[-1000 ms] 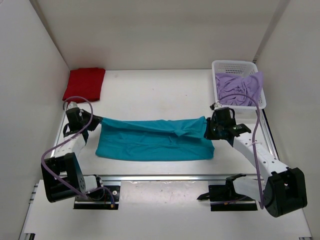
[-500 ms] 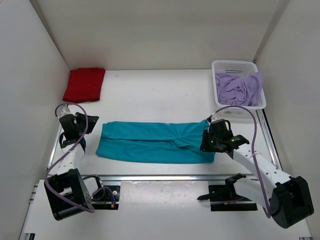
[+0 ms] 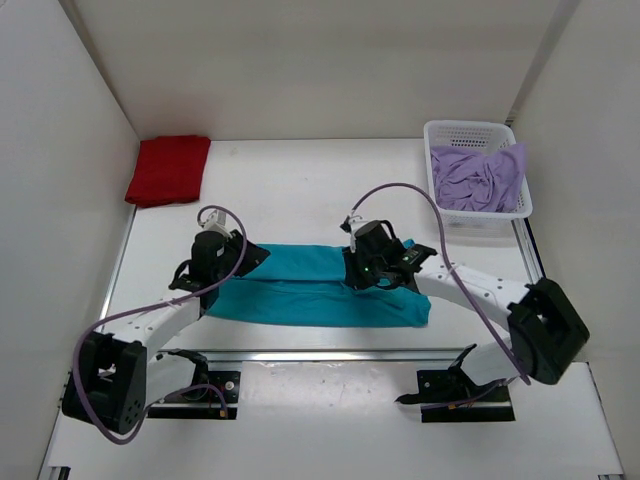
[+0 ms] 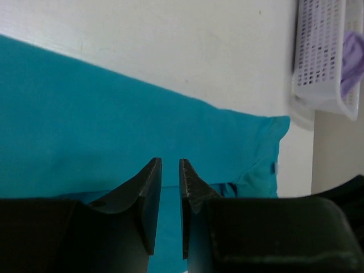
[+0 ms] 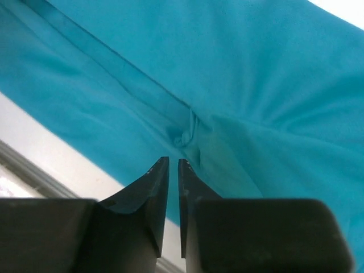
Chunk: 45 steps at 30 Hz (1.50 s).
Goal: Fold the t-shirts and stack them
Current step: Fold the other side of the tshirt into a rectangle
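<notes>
Left gripper (image 4: pixel 170 163) and right gripper (image 5: pixel 173 161) were both barely ajar (narrow slit, nothing pinched), tips over the teal t-shirt (image 3: pixel 300 300); contact unclear.

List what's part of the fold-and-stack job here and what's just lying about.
Job:
- teal t-shirt, folded lengthwise in front of the arms
- red t-shirt, folded, far left corner
- lavender t-shirt, crumpled in the white mesh basket

Just lying about:
- white mesh basket, far right
- table
</notes>
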{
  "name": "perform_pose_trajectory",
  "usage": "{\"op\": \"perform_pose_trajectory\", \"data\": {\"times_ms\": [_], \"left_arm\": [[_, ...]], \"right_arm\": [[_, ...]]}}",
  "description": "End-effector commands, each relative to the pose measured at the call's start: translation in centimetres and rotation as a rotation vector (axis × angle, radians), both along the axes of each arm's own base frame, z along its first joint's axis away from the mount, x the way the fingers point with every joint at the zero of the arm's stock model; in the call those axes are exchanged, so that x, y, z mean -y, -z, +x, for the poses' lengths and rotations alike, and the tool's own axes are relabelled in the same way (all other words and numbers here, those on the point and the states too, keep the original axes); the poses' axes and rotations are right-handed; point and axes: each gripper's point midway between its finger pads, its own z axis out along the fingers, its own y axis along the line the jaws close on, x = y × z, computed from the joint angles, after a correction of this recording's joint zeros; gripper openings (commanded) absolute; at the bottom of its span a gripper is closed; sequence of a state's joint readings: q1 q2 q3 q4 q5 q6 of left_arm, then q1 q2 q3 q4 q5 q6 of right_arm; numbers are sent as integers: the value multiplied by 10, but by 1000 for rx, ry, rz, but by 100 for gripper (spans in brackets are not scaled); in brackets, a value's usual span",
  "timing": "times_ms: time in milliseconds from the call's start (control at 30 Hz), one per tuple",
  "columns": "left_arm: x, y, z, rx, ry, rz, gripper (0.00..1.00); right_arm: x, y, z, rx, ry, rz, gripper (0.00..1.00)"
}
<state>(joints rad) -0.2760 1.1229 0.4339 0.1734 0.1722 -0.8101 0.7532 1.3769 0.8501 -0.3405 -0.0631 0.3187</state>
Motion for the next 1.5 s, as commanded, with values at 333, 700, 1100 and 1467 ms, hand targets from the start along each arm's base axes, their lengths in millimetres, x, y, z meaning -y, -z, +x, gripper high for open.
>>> {"op": "perform_pose_trajectory", "data": {"times_ms": [333,700,1100,1467], "left_arm": [[-4,36,-23,-31,21,-2,29],[-9,37,-21,-39,1,-29,29],[-15,29,-16,-23,-22,-44,29],[-14,23,-14,-5,-19,-57,29]], "right_arm": [[8,37,21,9,36,-151,21],[23,53,21,6,67,-252,25],[12,37,11,-31,34,-177,29],[18,32,16,-23,57,-178,2]]}}
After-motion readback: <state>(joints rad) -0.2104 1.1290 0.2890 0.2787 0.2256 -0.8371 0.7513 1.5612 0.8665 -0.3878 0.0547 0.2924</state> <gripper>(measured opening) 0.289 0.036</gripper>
